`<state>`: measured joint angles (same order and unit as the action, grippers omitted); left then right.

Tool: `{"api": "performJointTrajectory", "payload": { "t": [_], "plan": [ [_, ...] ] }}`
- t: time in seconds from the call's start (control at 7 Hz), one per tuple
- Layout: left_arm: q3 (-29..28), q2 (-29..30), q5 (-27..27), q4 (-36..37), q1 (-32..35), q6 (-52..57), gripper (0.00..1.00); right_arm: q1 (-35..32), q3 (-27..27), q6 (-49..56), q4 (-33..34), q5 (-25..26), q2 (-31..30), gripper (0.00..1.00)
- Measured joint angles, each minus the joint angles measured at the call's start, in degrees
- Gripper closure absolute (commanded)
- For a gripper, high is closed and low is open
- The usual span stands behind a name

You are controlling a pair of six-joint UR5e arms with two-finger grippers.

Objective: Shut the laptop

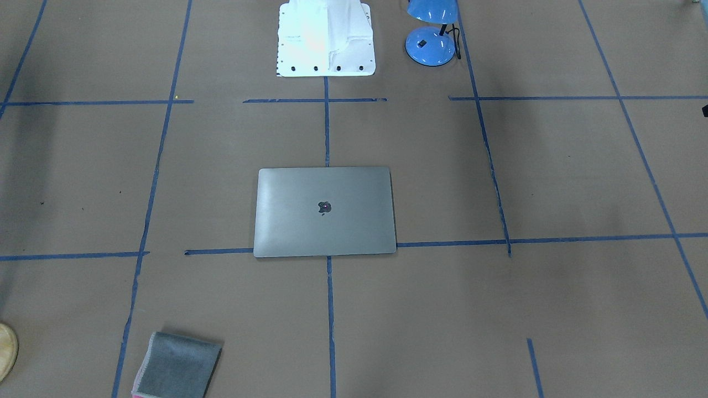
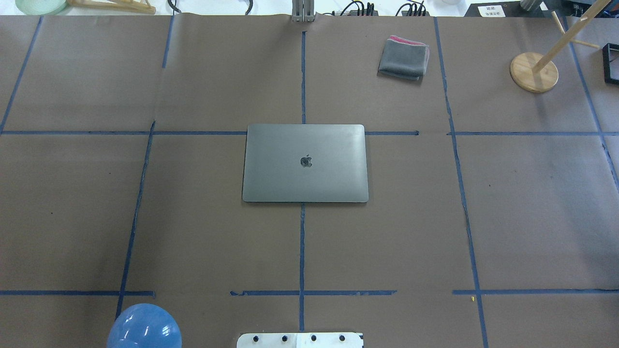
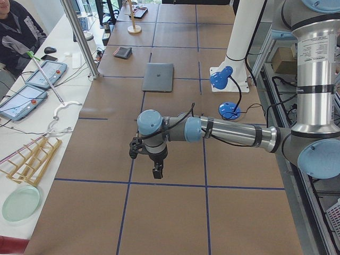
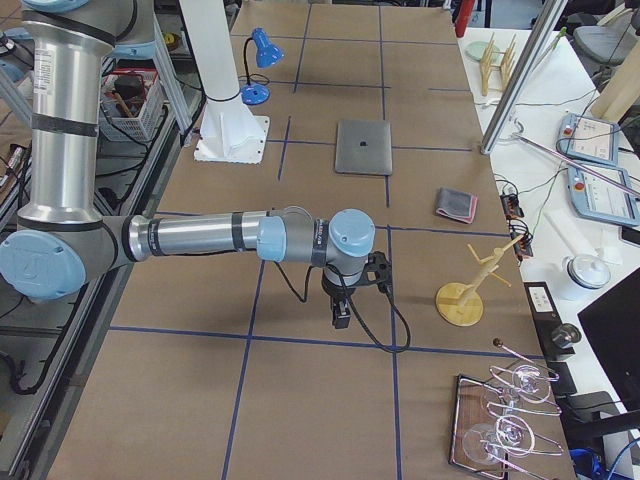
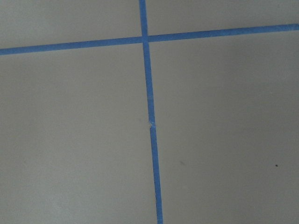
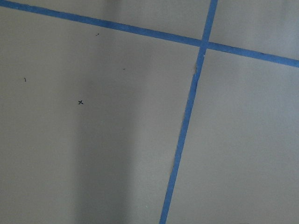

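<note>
The slim grey laptop (image 1: 324, 211) lies flat with its lid down and the dark logo facing up, in the middle of the table (image 2: 304, 163). It also shows far off in the exterior left view (image 3: 159, 77) and the exterior right view (image 4: 362, 147). My left gripper (image 3: 158, 172) hangs above bare table paper far from the laptop, toward the table's left end. My right gripper (image 4: 341, 318) hangs likewise toward the right end. Both show only in the side views, so I cannot tell whether they are open or shut. The wrist views show only paper and blue tape.
A folded grey cloth (image 2: 404, 58) lies on the far side, right of the laptop. A blue desk lamp (image 1: 430, 33) stands by the white robot base (image 1: 325, 38). A wooden stand (image 2: 533, 71) is at the far right. Operators' gear lines the far edge.
</note>
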<state>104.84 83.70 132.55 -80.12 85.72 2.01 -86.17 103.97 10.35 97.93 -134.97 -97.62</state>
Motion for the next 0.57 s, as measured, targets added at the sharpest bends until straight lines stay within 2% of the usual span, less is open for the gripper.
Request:
{"api": "performJointTrajectory", "payload": {
  "t": [0.57],
  "plan": [
    [0.58, 0.17, -0.1, -0.03, -0.03, 0.17, 0.01, -0.04, 0.3, 0.02, -0.02, -0.03, -0.03, 0.0]
  ]
}}
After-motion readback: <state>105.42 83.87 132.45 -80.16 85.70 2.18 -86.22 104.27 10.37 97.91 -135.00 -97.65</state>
